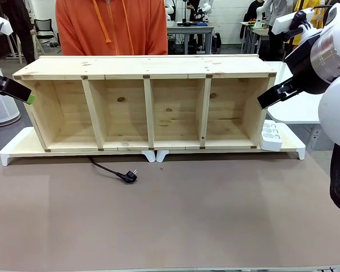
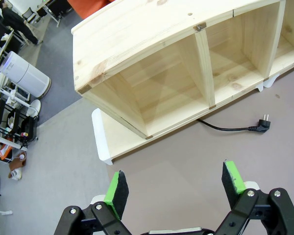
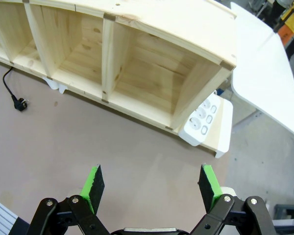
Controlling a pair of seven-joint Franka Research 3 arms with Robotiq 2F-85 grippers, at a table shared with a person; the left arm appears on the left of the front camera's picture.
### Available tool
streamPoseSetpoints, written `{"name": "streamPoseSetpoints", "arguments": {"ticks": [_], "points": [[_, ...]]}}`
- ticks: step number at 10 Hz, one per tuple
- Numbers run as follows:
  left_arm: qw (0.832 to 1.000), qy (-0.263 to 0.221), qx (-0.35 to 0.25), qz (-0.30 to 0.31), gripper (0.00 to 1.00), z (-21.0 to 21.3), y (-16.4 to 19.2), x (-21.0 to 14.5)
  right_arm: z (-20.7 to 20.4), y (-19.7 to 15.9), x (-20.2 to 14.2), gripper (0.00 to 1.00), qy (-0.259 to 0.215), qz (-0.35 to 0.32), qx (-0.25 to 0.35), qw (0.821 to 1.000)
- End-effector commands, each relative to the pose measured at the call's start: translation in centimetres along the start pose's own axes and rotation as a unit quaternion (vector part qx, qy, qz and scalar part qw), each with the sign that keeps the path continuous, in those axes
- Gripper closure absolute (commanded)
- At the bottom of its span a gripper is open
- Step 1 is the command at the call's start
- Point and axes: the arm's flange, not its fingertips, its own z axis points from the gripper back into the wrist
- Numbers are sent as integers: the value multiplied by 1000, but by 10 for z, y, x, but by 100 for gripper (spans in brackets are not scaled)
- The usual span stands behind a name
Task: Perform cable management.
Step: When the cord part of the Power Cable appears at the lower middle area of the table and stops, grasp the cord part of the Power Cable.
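A thin black cable (image 1: 105,168) runs out from under the wooden shelf unit (image 1: 147,107) and ends in a small black plug (image 1: 128,176) lying on the brown table. In the left wrist view the cable (image 2: 225,129) and plug (image 2: 262,124) lie off to the right. The right wrist view has the plug (image 3: 20,103) at its far left. My left gripper (image 2: 174,188) hovers open above the table near the shelf's left end. My right gripper (image 3: 152,188) hangs open near the shelf's right end. Both are empty. In the front view the left gripper (image 1: 22,95) shows at the left edge.
A white multi-socket power strip (image 1: 271,136) lies on the white base (image 1: 14,148) at the shelf's right end, also the power strip (image 3: 202,121) in the right wrist view. A person in an orange hoodie (image 1: 110,25) stands behind the shelf. A white side table (image 3: 264,63) lies to the right.
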Motion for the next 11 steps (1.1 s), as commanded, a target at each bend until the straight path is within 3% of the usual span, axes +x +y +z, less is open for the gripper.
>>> {"name": "streamPoseSetpoints", "arguments": {"ticks": [1, 11], "points": [[1000, -5, 3, -7, 0, 0, 1, 1, 0, -2, 1, 0, -5, 4, 2, 1000], [1000, -5, 3, -7, 0, 0, 1, 1, 0, -2, 1, 0, -5, 4, 2, 1000]]}}
